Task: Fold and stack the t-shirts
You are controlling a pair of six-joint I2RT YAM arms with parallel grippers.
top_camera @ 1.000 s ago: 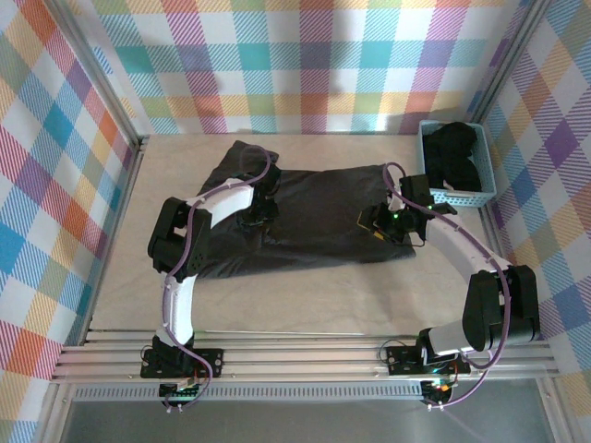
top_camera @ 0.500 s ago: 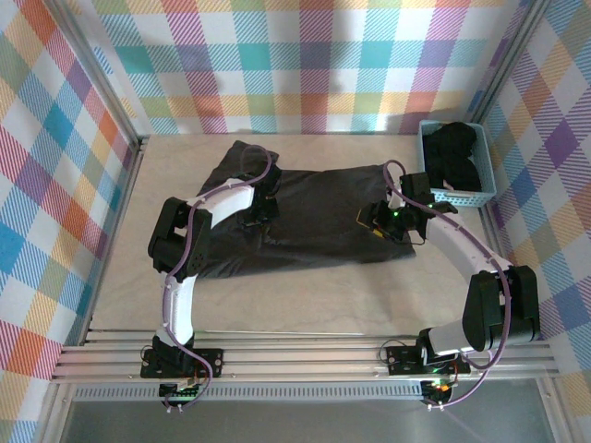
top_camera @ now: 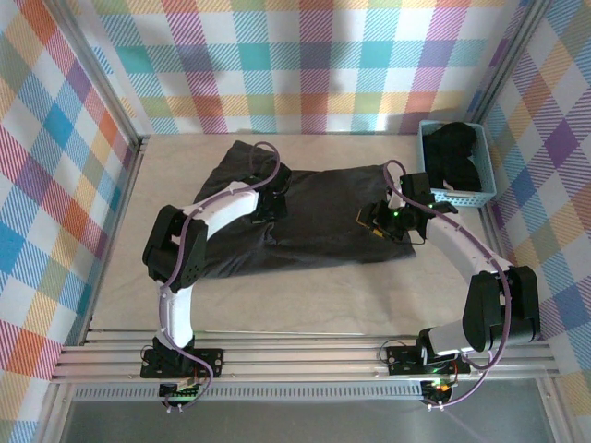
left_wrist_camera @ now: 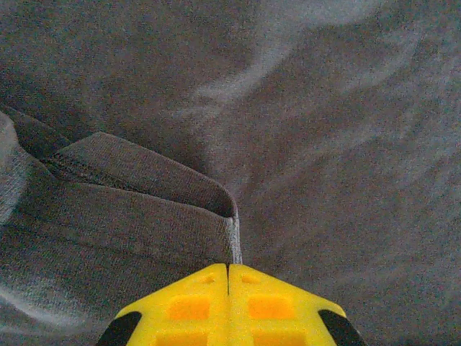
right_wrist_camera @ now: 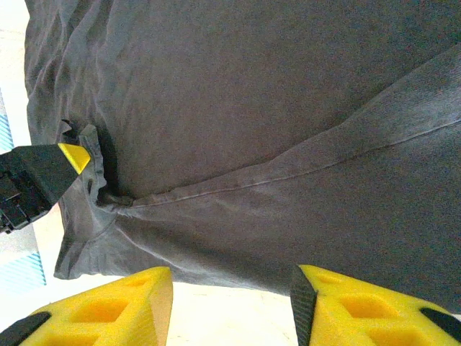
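Change: left fingers (left_wrist_camera: 191,306) have just shut fully, pinching a raised ridge of the charcoal-black soft-cloth t-shirt (top_camera: 323,221). The arm has edged toward the far side. Judged: grip set, fold can begin.
The right fingers (right_wrist_camera: 108,310) are unchanged, roughly half open over the hem, holding nothing.
Count: one t-shirt spread mid-tabletop (top_camera: 323,295); one light-blue plastic lattice basket (top_camera: 459,197) holds dark cloth, number untellable.

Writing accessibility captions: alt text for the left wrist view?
The yellow left end effector is shut on a raised fold of the dark charcoal t-shirt; wrinkled cloth spreads beyond it.
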